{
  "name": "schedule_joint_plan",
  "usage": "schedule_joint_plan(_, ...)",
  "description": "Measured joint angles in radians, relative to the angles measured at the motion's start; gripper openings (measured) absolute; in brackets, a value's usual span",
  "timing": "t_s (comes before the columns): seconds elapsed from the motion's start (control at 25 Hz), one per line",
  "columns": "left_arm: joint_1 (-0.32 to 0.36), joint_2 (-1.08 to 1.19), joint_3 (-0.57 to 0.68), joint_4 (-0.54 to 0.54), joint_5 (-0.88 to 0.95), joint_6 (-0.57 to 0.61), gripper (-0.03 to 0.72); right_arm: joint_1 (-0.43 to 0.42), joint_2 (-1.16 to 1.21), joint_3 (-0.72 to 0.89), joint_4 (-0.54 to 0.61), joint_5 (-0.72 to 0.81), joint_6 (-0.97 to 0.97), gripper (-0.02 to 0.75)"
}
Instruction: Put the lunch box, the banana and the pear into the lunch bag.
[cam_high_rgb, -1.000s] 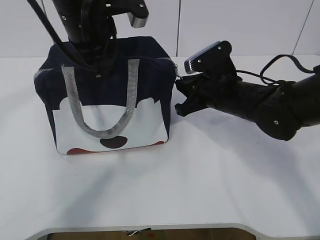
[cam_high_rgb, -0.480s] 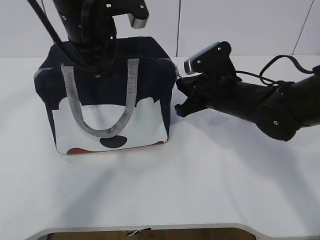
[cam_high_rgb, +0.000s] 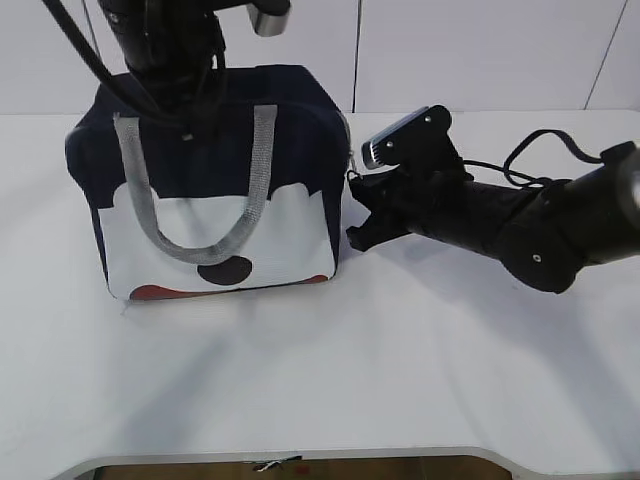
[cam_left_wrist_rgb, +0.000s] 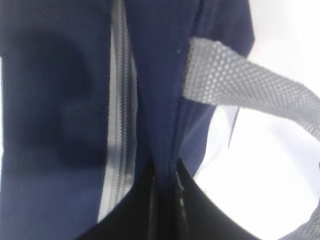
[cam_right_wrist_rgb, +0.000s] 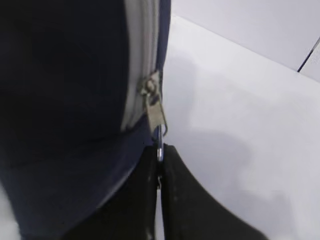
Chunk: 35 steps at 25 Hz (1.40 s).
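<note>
The navy lunch bag (cam_high_rgb: 200, 190) stands upright at the left of the table, its grey zipper (cam_left_wrist_rgb: 117, 125) closed along the top. From above, my left gripper (cam_high_rgb: 188, 118) is shut on a fold of the bag's navy top fabric (cam_left_wrist_rgb: 165, 172), beside a grey handle (cam_left_wrist_rgb: 240, 85). At the bag's right end my right gripper (cam_high_rgb: 352, 208) is shut on the zipper's ring pull (cam_right_wrist_rgb: 159, 147), just below the slider (cam_right_wrist_rgb: 152, 107). The lunch box, the banana and the pear are out of view.
The white table (cam_high_rgb: 420, 360) stretches in front of and to the right of the bag. A black cable (cam_high_rgb: 540, 145) trails behind the right arm. The table's front edge (cam_high_rgb: 300, 455) runs along the bottom of the exterior view.
My right gripper has closed onto the ring pull and shifted slightly left and down. The bag has been drawn a little up and to the left by the left arm.
</note>
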<state>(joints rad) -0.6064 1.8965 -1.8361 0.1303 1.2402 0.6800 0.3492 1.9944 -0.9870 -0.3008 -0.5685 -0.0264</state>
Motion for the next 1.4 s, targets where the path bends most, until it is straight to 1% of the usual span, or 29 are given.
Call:
schedule_joint_plan(0.2, 0.000, -0.046, 0.006, 0.000, 0.006, 0.000, 0.003, 0.000, 0.035, -0.006, 0.000, -0.006, 0.002, 0.017)
schedule_joint_plan(0.64, 0.000, -0.051, 0.008, -0.002, 0.012, 0.000, 0.003, 0.000, 0.043, -0.008, -0.004, -0.012, 0.060, 0.017)
schedule_joint_plan(0.84, 0.000, -0.051, 0.008, -0.008, 0.016, 0.000, 0.003, 0.000, 0.037, -0.008, -0.078, -0.006, 0.090, 0.029)
schedule_joint_plan(0.92, 0.000, -0.051, 0.008, -0.008, 0.016, 0.000, 0.003, 0.000, 0.031, -0.008, -0.089, 0.003, 0.094, 0.067)
schedule_joint_plan(1.0, 0.000, -0.051, 0.008, -0.008, 0.016, 0.000, 0.002, 0.000, 0.030, -0.008, -0.090, 0.011, 0.094, 0.120)
schedule_joint_plan(1.08, 0.000, -0.051, 0.008, -0.008, 0.016, 0.000, 0.002, 0.000, 0.030, -0.008, -0.091, 0.025, 0.094, 0.190)
schedule_joint_plan(1.2, 0.000, -0.051, 0.008, -0.008, 0.016, 0.000, 0.002, 0.000, 0.025, -0.008, -0.092, 0.046, 0.094, 0.268)
schedule_joint_plan(1.4, 0.000, -0.051, 0.008, -0.008, 0.016, -0.005, 0.002, 0.000, -0.048, -0.008, -0.092, 0.141, 0.096, 0.296)
